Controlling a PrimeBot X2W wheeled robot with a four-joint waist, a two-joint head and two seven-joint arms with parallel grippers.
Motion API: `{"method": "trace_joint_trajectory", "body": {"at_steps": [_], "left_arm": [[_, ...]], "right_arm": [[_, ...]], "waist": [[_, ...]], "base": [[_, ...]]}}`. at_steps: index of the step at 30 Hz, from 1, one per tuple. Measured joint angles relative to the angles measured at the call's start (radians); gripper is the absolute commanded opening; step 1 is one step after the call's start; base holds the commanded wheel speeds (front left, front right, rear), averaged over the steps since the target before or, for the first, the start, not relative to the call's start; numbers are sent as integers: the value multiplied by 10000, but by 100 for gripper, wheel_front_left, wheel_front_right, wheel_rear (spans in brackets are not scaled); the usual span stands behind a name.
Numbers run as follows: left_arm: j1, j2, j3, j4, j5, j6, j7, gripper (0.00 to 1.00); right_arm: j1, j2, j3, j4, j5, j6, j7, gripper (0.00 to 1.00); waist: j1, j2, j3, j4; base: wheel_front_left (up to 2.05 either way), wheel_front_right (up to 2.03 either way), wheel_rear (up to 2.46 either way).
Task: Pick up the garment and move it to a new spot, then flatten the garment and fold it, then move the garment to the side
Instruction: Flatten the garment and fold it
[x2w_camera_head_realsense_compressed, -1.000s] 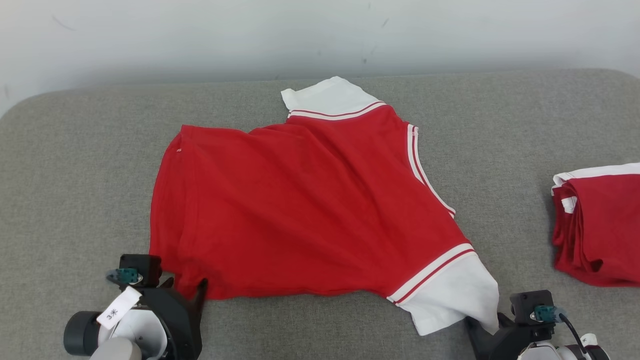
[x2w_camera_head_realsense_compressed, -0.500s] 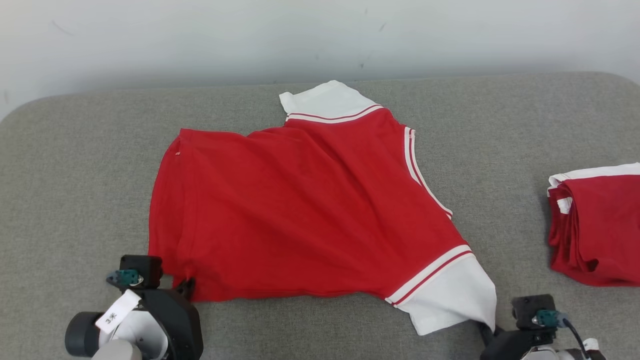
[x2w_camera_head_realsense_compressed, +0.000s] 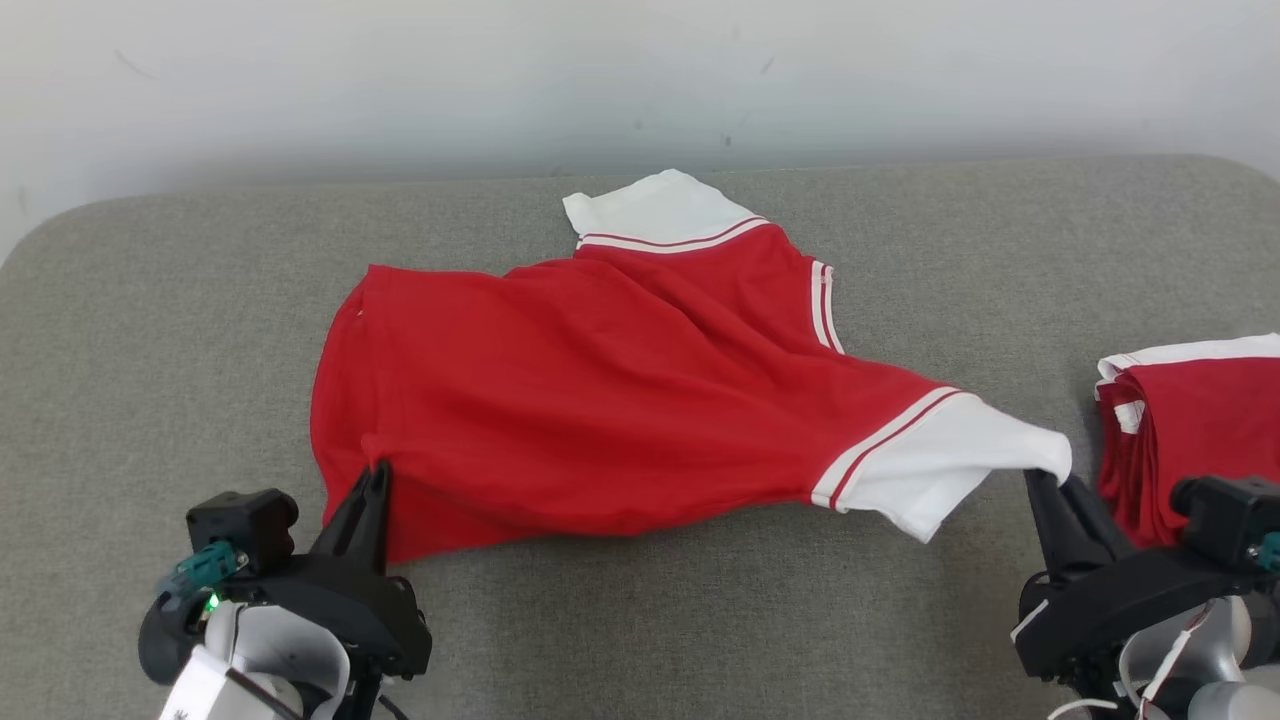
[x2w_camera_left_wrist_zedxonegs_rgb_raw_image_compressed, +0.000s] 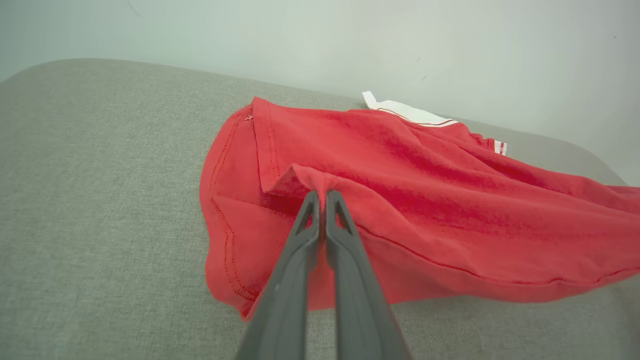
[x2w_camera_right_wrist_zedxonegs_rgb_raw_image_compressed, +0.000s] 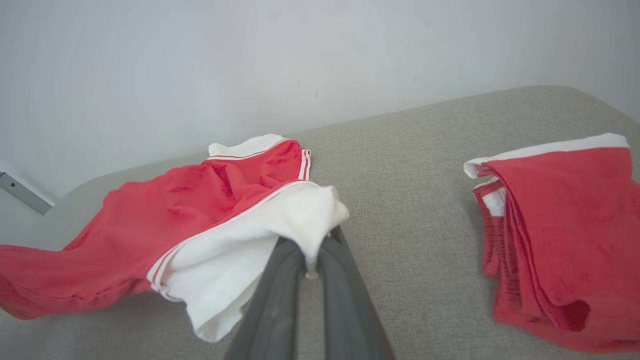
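Grey padded surface (x2w_camera_head_realsense_compressed: 150, 300): left gripper (x2w_camera_head_realsense_compressed: 375, 470) clamps red jersey (x2w_camera_head_realsense_compressed: 600, 400) near-left, right gripper (x2w_camera_head_realsense_compressed: 1040, 478) clamps white sleeve (x2w_camera_head_realsense_compressed: 950, 450); pickup step, both already lifted, next open the right gripper.

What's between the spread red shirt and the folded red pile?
Bare grey padding, seen best in the right wrist view; in the head view the right pincer, gripping the white sleeve of the shirt, stands in that gap.

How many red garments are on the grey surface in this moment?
2. One spread shirt at the centre, pinched by the left gripper and right gripper; one folded pile at the right edge, whose layers may hide more.
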Motion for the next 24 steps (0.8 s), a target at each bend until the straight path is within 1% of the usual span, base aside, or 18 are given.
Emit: {"method": "trace_joint_trajectory", "body": {"at_steps": [4,6,11,13,15,18,21,22,23,24], "left_arm": [[3,-58,117,-583,155,2,-447,0],[6,-50,322,-849,155,4,-673,0],[229,65,500,-1292,207,75,-780,0],[377,153,397,-1289,322,75,-652,0],[600,251,324,-1264,353,75,-516,0],[842,226,13,-1095,372,75,-232,0],[842,211,-176,-1018,571,75,-29,0],[842,207,-228,-982,585,75,50,0],[839,188,-257,-949,585,75,65,0],[820,178,-290,-911,585,75,146,0]], "right_arm": [[-186,50,-140,-370,192,33,-188,0],[-262,123,-144,-468,372,86,-257,0],[-287,198,-228,-600,600,73,-157,0],[-60,12,-134,-499,360,40,157,0],[292,-238,71,-150,90,-6,598,0],[784,-623,343,374,-527,-21,1129,0],[886,-832,504,761,-1009,-121,1511,0],[884,-832,566,796,-1070,-176,1601,31],[877,-832,627,823,-1160,-178,1672,100],[870,-828,681,844,-1267,-186,1764,100]], "waist": [[0,0,-15,31],[1,0,-43,30],[0,0,-104,-17],[0,0,-114,-34],[0,0,-96,-64],[0,0,7,-94],[0,0,150,-97],[0,0,200,-93],[0,0,252,-84],[0,1,300,-72]], "base": [[0,0,0],[0,0,0],[0,0,0],[0,0,0],[0,0,0],[0,0,0],[0,0,0],[0,0,0],[0,0,0],[0,0,0]]}}
